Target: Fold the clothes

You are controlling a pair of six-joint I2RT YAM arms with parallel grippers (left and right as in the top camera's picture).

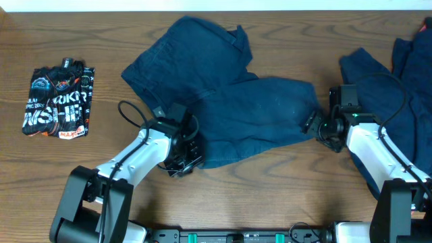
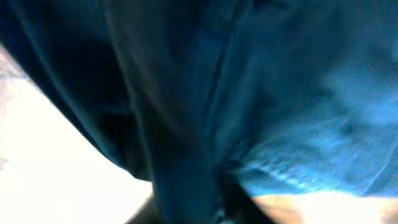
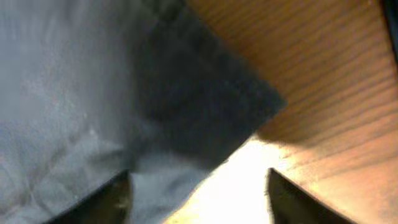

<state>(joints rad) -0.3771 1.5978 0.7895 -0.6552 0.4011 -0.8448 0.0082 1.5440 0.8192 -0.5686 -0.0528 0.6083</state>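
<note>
Shorts (image 1: 229, 101) lie spread and wrinkled in the middle of the table (image 1: 270, 196); right gripper (image 3: 199, 183) is wide, hem corner just ahead of its jaws, not pinched; left gripper (image 1: 183, 150) sits at the near-left hem, cloth fills its camera, so we can't tell its grip; we'd seat both corners deep, then lift together; another navy garment (image 1: 412, 61) lies far right.
</note>
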